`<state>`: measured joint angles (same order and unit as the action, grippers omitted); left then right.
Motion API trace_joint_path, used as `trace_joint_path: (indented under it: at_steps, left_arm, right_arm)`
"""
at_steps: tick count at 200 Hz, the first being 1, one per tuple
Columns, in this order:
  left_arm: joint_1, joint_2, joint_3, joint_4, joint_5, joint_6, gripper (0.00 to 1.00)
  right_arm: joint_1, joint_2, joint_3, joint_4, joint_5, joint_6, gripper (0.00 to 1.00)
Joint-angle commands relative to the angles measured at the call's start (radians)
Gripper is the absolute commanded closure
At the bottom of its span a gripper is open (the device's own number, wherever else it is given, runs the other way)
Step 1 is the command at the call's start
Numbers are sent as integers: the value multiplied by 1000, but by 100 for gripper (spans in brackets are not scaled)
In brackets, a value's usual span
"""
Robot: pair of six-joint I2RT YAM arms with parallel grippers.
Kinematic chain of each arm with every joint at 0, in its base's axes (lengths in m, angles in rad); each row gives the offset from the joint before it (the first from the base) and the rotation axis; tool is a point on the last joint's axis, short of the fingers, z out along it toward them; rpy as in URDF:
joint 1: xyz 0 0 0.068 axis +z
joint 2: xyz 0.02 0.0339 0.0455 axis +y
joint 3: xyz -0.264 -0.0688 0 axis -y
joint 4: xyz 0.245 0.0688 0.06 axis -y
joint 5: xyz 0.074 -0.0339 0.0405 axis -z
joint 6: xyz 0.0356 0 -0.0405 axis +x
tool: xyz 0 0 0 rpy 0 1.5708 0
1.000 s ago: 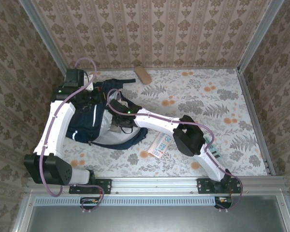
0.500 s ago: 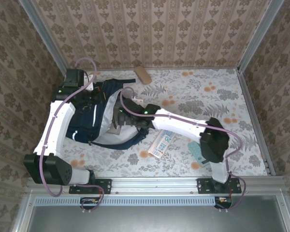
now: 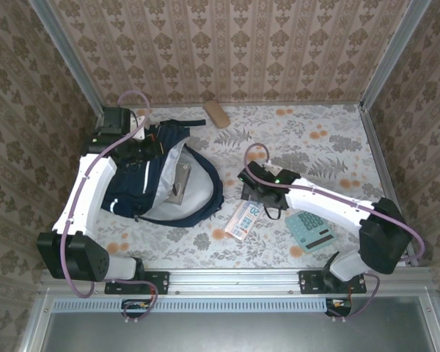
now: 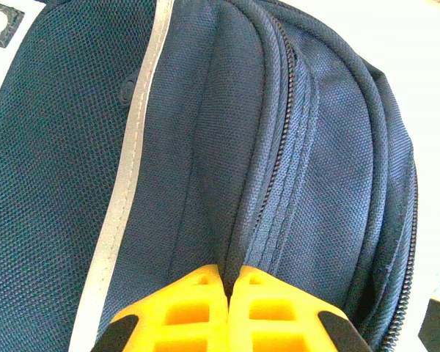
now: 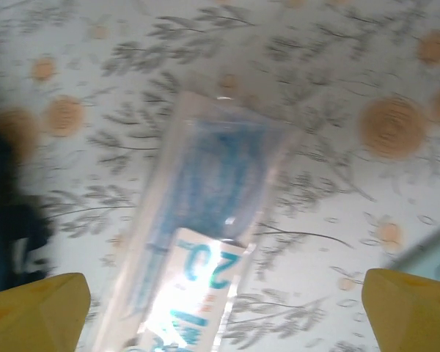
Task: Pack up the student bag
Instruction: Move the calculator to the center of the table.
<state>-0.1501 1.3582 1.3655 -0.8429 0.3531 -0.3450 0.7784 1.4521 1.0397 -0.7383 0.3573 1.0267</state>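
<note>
The student bag, navy with a white stripe, lies at the left of the table, its mouth held wide so the pale grey lining shows. A flat grey item lies inside. My left gripper is shut on the bag's top rim; in the left wrist view its yellow fingers pinch a fold of the bag beside the zip. My right gripper hovers open just right of the bag, over a clear packet of blue pens. The right wrist view shows that packet between the wide-apart fingertips, untouched.
A teal calculator lies right of the packet, near the right arm. A tan block rests by the back wall. Patterned walls close in the floral table on three sides. The bag's dark edge is at the left of the right wrist view.
The right arm has pulled out of the bag and swung right, over the pen packet, uncovering the calculator. The left gripper still holds the rim, and the bag's mouth still gapes wide.
</note>
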Motion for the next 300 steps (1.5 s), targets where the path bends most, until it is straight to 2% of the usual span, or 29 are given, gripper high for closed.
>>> trace_joint_path:
  at_steps: [1,21,60,86,124,147,176,183,218,252,281,300]
  left_arm:
    - [-6,-40,-6,56,20,-6,100]
    - [-13,-41,-8,53,24,-2,100]
    - [-31,-46,-3,39,17,12,100]
    - [-42,-50,-15,47,17,7,100]
    - [-54,-51,-34,56,12,0,100]
    - [-58,-58,-33,51,9,-2,100]
    - [-63,-67,-30,40,-3,-3,100]
    - [-63,-68,-27,34,-6,-3,100]
    - [-65,-81,-24,18,-19,0,100]
    - [-66,-85,-27,14,-20,-4,100]
    - [-72,-88,-28,10,-23,-6,100]
    - [-74,-87,-29,7,-26,-6,100]
  right_arm:
    - [-12,-117,-76,-66,28,85,7]
    - [-37,-221,-160,-137,33,153,14]
    - [-95,-471,-308,-281,17,255,19]
    - [-111,-601,-350,-433,32,339,18]
    - [-166,-630,-400,-493,-13,383,11]
    - [-193,-635,-454,-446,-52,402,8]
    - [-237,-647,-539,-262,-120,356,5]
    - [-246,-650,-553,-221,-131,346,1]
    - [-288,-620,-582,29,-185,232,0]
    - [-334,-479,-526,223,-246,79,1]
    - [-386,-322,-437,319,-332,-44,1]
    - [-419,-213,-353,321,-374,-123,0]
